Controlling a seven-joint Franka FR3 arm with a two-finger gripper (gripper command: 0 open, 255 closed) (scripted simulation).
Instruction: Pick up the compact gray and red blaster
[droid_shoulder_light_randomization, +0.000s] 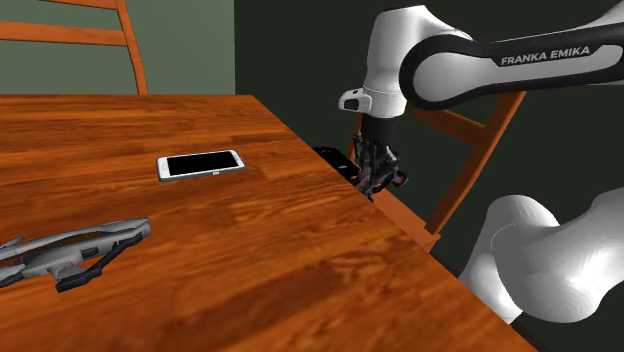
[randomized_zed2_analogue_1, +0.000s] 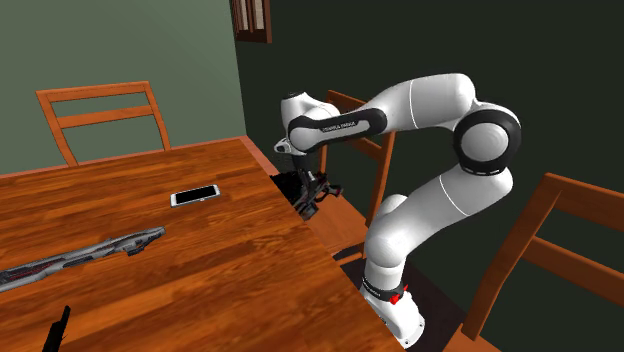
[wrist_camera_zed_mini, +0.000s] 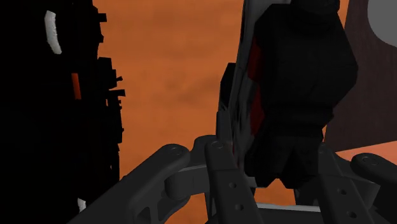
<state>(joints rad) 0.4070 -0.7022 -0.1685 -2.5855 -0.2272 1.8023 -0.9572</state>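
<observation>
Blaster (wrist_camera_zed_mini: 254, 76), three o'clock from phone (droid_shoulder_light_randomization: 200, 165), looks light and stiff; grasp its middle body; jaws' state I cannot tell.

1. We take this for a home dining area: a broad wooden table (droid_shoulder_light_randomization: 260, 250) with plain grain fills the shoulder view's lower left.
2. We see ladder-back wooden chairs around it, one (randomized_zed2_analogue_1: 97, 94) at the second exterior view's upper left and another (randomized_zed2_analogue_1: 580, 195) at its lower right.
3. We see a plain green wall (randomized_zed2_analogue_1: 120, 40) behind, and a smartphone (droid_shoulder_light_randomization: 201, 165) lying on the table.
</observation>
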